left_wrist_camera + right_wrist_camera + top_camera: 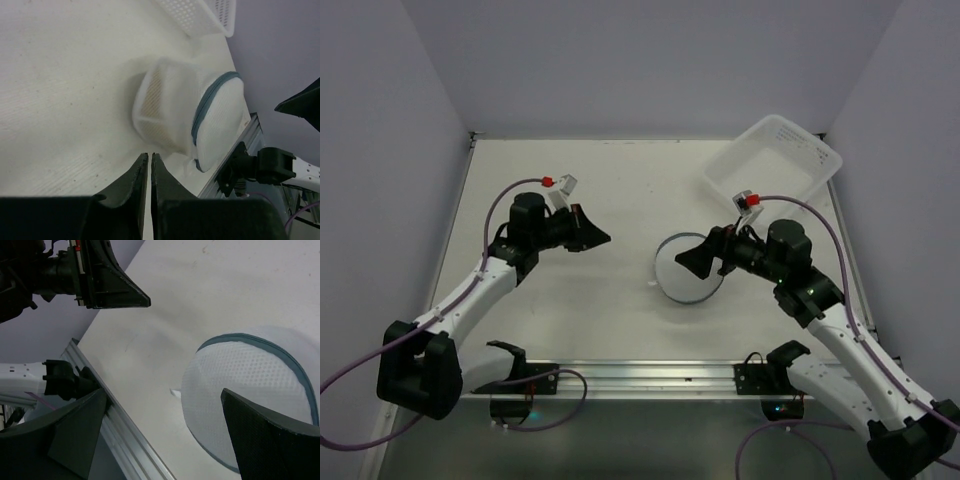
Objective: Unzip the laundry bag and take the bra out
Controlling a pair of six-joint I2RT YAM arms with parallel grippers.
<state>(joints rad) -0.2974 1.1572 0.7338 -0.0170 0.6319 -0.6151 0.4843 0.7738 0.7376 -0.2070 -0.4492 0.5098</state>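
Laundry bag on the table, directly beneath right gripper.
Right gripper spread wide, gripping nothing; left gripper pinched closed and empty, well apart, bag at its 3 o'clock.

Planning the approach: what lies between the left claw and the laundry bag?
Only bare table, from left claw to laundry bag, shown in the top view.

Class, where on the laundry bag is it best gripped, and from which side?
Pinch the laundry bag at its grey-blue zipper band, probably from above: the band rings the upward face as a defined ridge, while the mesh dome is smooth and rounded.
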